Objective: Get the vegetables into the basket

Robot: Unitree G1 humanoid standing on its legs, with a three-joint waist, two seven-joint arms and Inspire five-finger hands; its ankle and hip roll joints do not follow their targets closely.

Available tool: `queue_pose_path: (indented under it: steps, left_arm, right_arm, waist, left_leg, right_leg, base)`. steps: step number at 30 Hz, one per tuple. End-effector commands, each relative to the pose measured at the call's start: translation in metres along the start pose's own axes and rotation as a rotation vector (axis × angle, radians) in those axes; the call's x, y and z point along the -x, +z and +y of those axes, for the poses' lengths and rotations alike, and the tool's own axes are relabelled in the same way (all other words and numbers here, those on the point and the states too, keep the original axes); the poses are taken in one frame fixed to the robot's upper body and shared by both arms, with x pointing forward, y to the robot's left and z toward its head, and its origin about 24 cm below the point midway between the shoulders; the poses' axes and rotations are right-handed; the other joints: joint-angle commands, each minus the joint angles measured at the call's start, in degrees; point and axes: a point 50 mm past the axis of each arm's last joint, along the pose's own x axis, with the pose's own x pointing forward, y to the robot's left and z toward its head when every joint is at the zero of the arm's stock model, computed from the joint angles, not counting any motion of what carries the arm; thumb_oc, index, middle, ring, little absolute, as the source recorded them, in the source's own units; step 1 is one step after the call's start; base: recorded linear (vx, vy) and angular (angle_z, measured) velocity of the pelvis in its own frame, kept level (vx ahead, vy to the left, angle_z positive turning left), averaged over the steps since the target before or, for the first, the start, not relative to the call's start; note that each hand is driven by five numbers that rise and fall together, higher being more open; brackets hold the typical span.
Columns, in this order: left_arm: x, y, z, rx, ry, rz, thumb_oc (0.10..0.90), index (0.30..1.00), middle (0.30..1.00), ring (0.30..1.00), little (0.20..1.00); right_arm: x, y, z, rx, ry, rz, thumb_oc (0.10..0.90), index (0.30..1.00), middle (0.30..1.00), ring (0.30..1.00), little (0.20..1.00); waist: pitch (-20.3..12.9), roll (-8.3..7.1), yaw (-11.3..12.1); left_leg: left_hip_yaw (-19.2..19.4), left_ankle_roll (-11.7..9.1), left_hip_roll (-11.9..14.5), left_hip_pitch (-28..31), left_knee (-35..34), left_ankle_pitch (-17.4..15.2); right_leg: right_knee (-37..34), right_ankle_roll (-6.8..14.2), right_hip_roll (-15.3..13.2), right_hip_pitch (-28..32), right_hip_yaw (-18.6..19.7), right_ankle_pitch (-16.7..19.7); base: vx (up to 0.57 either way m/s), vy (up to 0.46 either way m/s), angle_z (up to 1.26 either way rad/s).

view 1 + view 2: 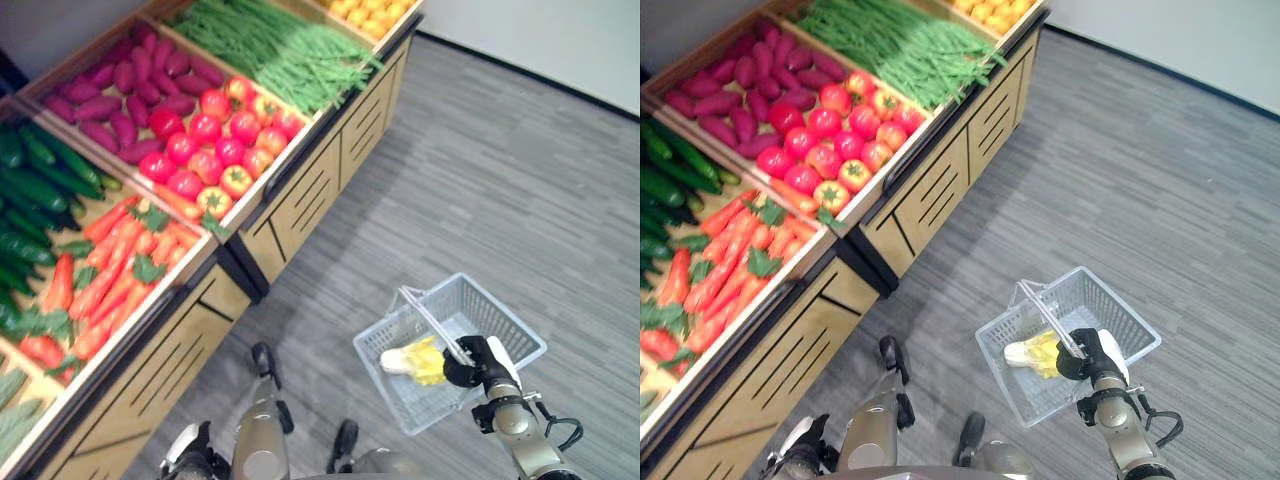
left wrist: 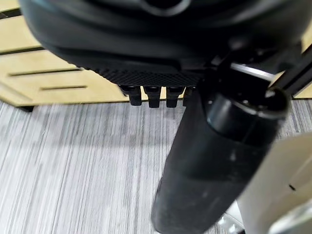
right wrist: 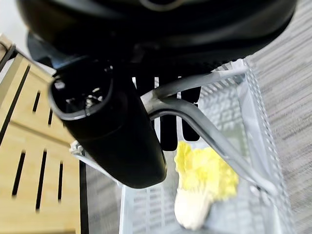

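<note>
Inside basket [image 1: 500,330] | cabbage [image 1: 415,360] | below right robot hand [image 1: 470,362] gripping handle [image 3: 204,126]

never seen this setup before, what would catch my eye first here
The produce stand along the left draws the eye: red tomatoes, green beans, purple sweet potatoes, carrots and cucumbers in wooden bins. At lower right, the right hand has its fingers curled round the handle of a pale plastic basket, hanging over the grey floor. One yellow leafy cabbage lies inside.
</note>
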Motion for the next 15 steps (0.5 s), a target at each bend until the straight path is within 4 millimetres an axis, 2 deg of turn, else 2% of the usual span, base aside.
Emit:
queue_pose_path:
  steps: [1,3,11,12,13,14,15]
  left_arm:
    - [-0.006,-0.009,0.027,-0.077,0.079,0.017,0.9,1.0,1.0,1.0,1.0]
    - [-0.006,-0.009,0.031,-0.081,0.086,0.018,0.9,1.0,1.0,1.0,1.0]
    - [-0.009,-0.007,0.043,-0.054,0.129,0.019,0.9,1.0,1.0,1.0,1.0]
    - [-0.009,-0.008,0.044,-0.044,0.133,0.023,0.9,1.0,1.0,1.0,1.0]
    - [-0.009,-0.006,0.045,-0.042,0.133,0.017,0.9,1.0,1.0,1.0,1.0]
    - [-0.009,-0.006,0.045,-0.042,0.133,0.017,0.9,1.0,1.0,1.0,1.0]
    - [-0.009,-0.006,0.045,-0.043,0.134,0.016,0.9,1.0,1.0,1.0,1.0]
  right_arm:
    - [-0.003,0.043,-0.025,-0.057,-0.12,-0.23,0.4,0.3,0.3,0.3,0.3]
    - [-0.003,0.044,-0.018,-0.065,-0.101,-0.226,0.4,0.3,0.3,0.3,0.3]
    - [-0.007,0.055,-0.005,-0.064,-0.061,-0.248,0.4,0.3,0.3,0.3,0.3]
    - [-0.008,0.058,-0.004,-0.06,-0.057,-0.254,0.4,0.3,0.3,0.3,0.3]
    - [-0.009,0.06,-0.003,-0.06,-0.052,-0.263,0.4,0.3,0.3,0.3,0.3]
    - [-0.009,0.06,-0.003,-0.06,-0.052,-0.263,0.4,0.3,0.3,0.3,0.3]
    - [-0.009,0.06,-0.002,-0.058,-0.048,-0.263,0.4,0.3,0.3,0.3,0.3]
  waist:
    - [-4.7,-1.71,0.8]
    - [-4.7,-2.85,1.3]
    - [-5.4,-4.55,2.5]
    - [-5.3,-4.34,2.7]
    - [-4.7,-3.75,2.2]
    - [-4.7,-3.78,2.2]
    - [-4.4,-3.42,1.7]
  left_leg:
    - [-2.3,-3.1,0.3,5.7,1.3,-1.1]
    - [-2.5,-1.8,-1.1,5.6,2.5,-2.9]
    - [-3.7,0.6,-4.4,7.1,1.6,-5.5]
    - [-4.0,1.5,-5.0,8.3,0.7,-6.0]
    - [-5.1,2.2,-5.4,9.5,-0.2,-5.8]
    - [-5.0,2.2,-5.4,9.5,-0.3,-5.8]
    - [-5.7,2.3,-5.5,10.2,-0.9,-5.7]
  right_leg:
    - [7.0,7.0,-9.9,-6.1,-0.7,1.7]
    - [8.1,8.0,-11.4,-6.5,-0.2,2.9]
    - [11.9,10.1,-13.9,-7.7,1.2,7.2]
    - [16.6,10.3,-14.5,-9.6,1.9,8.4]
    - [23.0,10.7,-13.2,-12.2,4.6,9.3]
    - [23.1,10.7,-13.3,-12.3,4.6,9.2]
    - [25.0,10.5,-12.3,-13.7,6.5,9.3]
  base:
    - [0.07,0.24,-0.08]
    - [0.08,0.242,0.3]
    - [0.07,0.166,0.08]
    - [0.05,0.169,0.07]
    - [0.05,0.168,0.13]
    - [0.03,0.088,0.15]
    - [0.02,0.037,0.3]
